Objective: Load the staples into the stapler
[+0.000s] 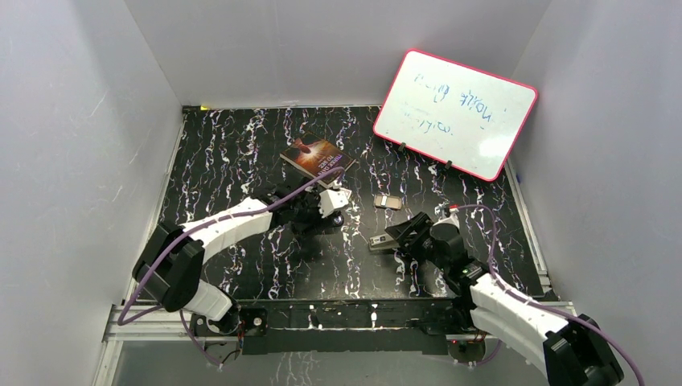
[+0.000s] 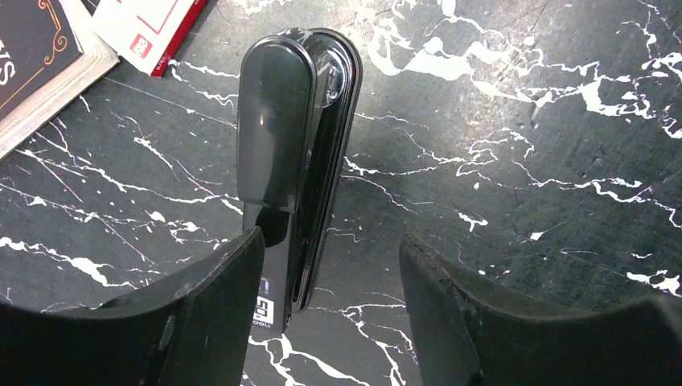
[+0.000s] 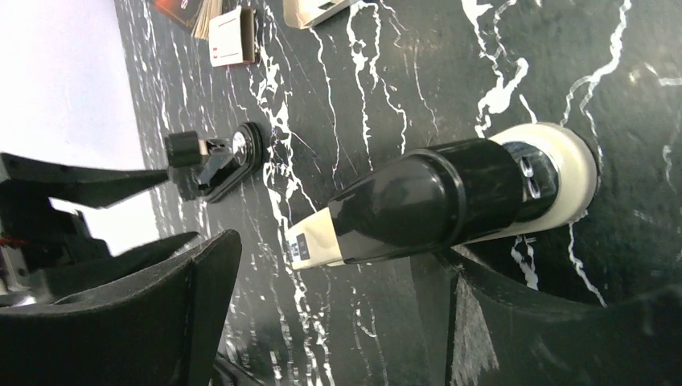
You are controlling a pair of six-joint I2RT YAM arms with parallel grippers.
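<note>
Black glossy plastic stapler [image 2: 281, 137] betw parted jaws of left gripper [image 2: 330, 241], ungripped; right gripper [image 3: 330, 265] wide, holding nothing. Centre b4 closing.

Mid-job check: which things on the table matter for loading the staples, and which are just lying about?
For the job: black stapler inside the open left gripper; black-and-cream stapler inside the open right gripper (which stapler is meant, I cannot tell); white-and-red staple box; small tray, contents unclear.
Lying about: book; whiteboard.
</note>
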